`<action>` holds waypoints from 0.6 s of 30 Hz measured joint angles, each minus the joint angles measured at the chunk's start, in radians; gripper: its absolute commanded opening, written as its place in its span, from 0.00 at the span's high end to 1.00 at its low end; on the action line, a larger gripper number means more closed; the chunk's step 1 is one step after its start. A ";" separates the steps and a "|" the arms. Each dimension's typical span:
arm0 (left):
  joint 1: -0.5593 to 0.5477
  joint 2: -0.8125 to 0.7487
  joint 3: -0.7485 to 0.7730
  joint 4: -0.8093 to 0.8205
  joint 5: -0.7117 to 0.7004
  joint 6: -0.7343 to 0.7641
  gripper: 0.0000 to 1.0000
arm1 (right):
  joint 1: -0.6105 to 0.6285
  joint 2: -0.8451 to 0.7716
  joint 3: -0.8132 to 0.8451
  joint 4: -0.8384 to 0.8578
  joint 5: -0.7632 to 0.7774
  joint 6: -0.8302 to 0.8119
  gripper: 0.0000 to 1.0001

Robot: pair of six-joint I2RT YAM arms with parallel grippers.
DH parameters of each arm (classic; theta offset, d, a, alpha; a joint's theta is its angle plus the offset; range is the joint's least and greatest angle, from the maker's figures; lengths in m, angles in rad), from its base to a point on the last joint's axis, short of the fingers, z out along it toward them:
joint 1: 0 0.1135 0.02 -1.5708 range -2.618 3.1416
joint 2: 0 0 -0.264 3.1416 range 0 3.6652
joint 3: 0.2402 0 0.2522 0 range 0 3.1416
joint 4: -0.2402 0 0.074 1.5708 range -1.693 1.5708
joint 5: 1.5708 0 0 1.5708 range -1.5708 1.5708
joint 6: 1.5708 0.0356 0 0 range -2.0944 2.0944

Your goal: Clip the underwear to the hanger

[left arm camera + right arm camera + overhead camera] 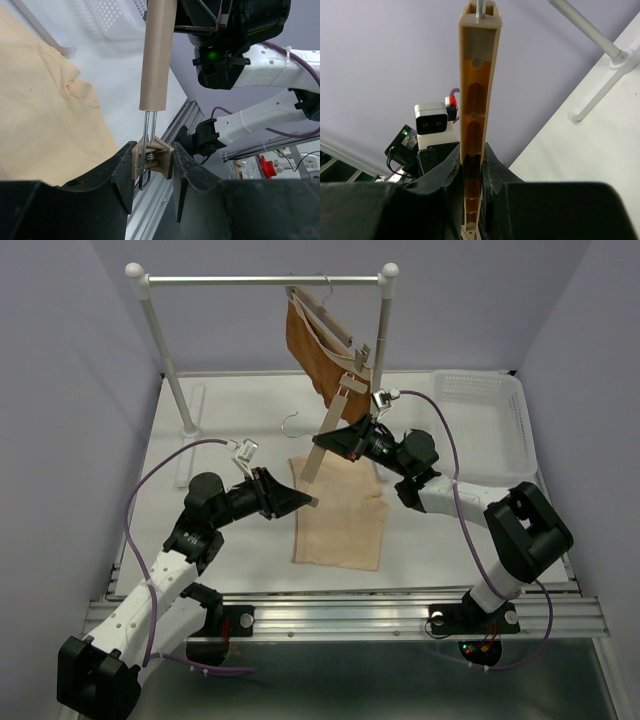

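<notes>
The left claw (153,167) is closing on a small clip (160,152) at the near end of the hanger (477,90). Its two fingers are pressing the clip from both sides. I cannot tell if the clip's mouth is opening yet.

Just to the right of that claw, the underwear (340,520) is lying flat on the table (240,420). Nothing is holding it. It looks thin, soft and floppy, so it is likely going to sag and fold when lifted. A good place to pinch it is probably along the far edge, near a corner, so that edge can go into the clip.

A bit farther back, the right claw (471,165) is squeezing the plastic bar of the hanger and holding it up off the table, tilted. The bar looks stiff and light, and the smooth plastic may be a little slippery. The clip is small and springy, so it is likely needing a firm squeeze.

At the far side, a brown garment (312,345) is hanging from a rack (260,281). A white basket (480,410) is sitting at the far right.

No words or labels are showing anywhere that I can read.
</notes>
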 measured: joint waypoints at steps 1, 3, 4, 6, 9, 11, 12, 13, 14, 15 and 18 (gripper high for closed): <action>0.000 -0.003 -0.003 0.000 -0.005 -0.001 1.00 | 0.000 -0.002 0.000 -0.007 0.002 -0.002 0.99; 0.000 -0.014 -0.011 0.002 -0.014 -0.004 1.00 | 0.002 -0.005 -0.001 -0.019 0.003 -0.004 0.99; 0.000 -0.025 -0.018 0.004 -0.022 -0.007 1.00 | 0.005 -0.007 -0.001 -0.025 0.005 -0.006 0.99; -0.002 -0.047 -0.026 0.005 -0.032 -0.010 1.00 | 0.008 -0.010 -0.001 -0.029 0.006 -0.008 0.99; -0.002 -0.060 -0.027 0.006 -0.042 -0.014 1.00 | 0.013 -0.023 -0.001 -0.041 0.014 -0.016 0.99; -0.002 -0.060 -0.027 0.006 -0.046 -0.016 0.96 | 0.013 -0.027 -0.001 -0.046 0.015 -0.024 0.99; -0.002 -0.059 -0.027 0.006 -0.046 -0.016 0.78 | 0.013 -0.028 -0.001 -0.051 0.015 -0.025 0.99; -0.002 -0.055 -0.027 0.005 -0.047 -0.016 0.75 | 0.013 -0.028 -0.001 -0.056 0.016 -0.028 0.99; -0.002 -0.050 -0.027 0.002 -0.046 -0.016 0.70 | 0.013 -0.029 -0.001 -0.065 0.017 -0.032 0.99; -0.002 -0.045 -0.027 -0.002 -0.046 -0.016 0.56 | 0.013 -0.029 -0.001 -0.074 0.017 -0.037 0.99; -0.002 -0.039 -0.027 -0.012 -0.045 -0.012 0.43 | 0.012 -0.029 0.000 -0.098 0.017 -0.047 0.99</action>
